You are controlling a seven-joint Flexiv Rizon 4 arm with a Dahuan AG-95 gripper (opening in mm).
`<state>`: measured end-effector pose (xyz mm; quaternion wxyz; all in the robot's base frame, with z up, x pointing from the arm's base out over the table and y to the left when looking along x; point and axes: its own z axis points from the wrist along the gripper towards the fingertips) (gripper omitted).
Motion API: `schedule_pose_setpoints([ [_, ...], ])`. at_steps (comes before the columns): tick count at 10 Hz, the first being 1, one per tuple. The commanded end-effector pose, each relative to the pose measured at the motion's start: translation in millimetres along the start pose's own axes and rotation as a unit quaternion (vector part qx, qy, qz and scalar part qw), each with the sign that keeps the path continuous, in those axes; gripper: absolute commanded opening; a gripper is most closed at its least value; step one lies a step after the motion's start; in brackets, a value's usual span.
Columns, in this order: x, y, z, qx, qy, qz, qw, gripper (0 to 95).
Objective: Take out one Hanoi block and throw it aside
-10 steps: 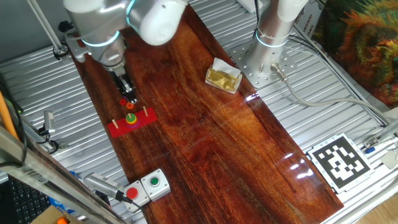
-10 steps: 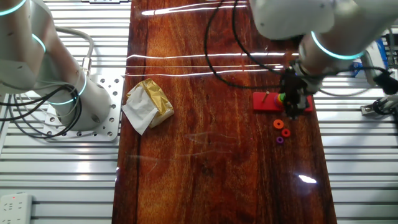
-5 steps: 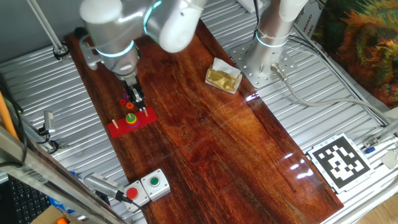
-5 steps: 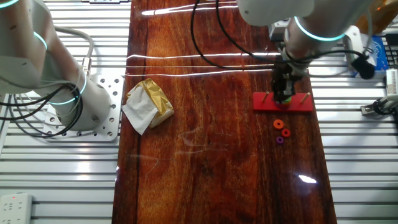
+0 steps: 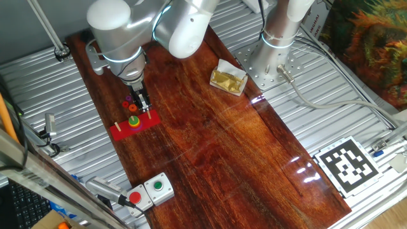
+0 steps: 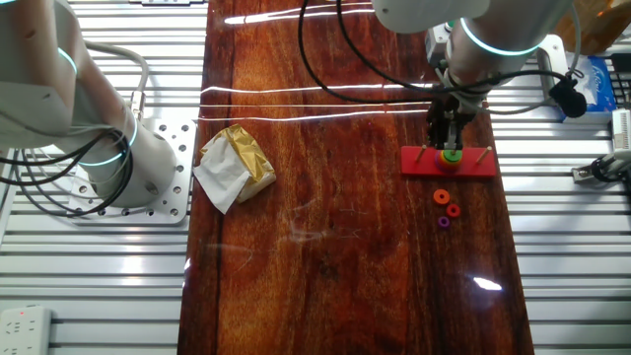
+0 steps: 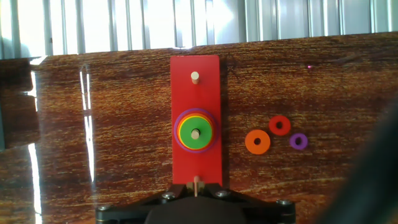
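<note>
Arm reaches down over table, wrist vertical, claw pointing straight down, nothing gripped; finger gap unclear.

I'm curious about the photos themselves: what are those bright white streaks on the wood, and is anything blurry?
The streaks are glare from lights above on the glossy table: long lines in the other fixed view, small patches in one fixed view, vertical streaks at left in the hand view. The hand view's lower right corner is a dark, out-of-focus blur; the orange ring stays sharp.
</note>
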<state>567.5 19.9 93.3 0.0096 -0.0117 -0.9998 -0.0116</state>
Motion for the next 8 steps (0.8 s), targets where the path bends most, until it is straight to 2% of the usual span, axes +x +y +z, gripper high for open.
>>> schedule_pose_setpoints([
  [1, 0.1, -0.3, -0.5, 0.001, 0.001, -0.001, 1.0, 0.0],
  [8, 0.1, -0.3, -0.3, 0.004, 0.006, -0.01, 0.9999, 0.0],
])
